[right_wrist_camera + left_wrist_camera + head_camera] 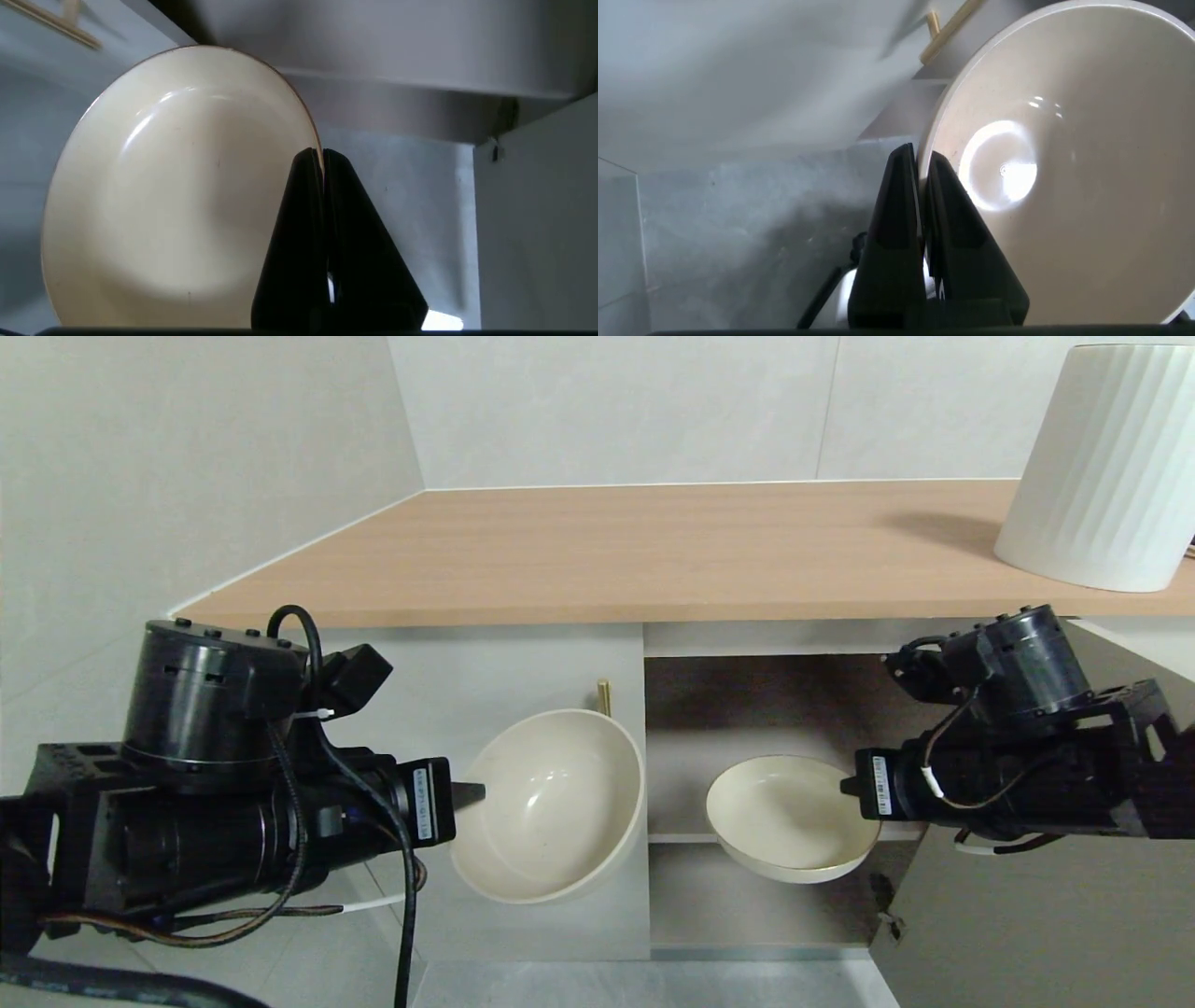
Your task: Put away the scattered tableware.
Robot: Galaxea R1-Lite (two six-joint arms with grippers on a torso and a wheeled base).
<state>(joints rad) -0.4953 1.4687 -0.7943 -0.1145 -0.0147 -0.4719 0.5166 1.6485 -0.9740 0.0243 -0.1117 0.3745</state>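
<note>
Bowl (551, 807) gripped tilted by its rim in the clamped left gripper (476, 793); plate (784, 817) pinched at its rim by the right gripper (845, 786), before an open cabinet (766, 695)

We are pinching the rim of the cream bowl (1064, 159) with our left gripper (921, 157), its black fingers pressing together. A brass handle (948, 23) is showing near the bowl, the grey floor (738, 224) lying behind.
</note>
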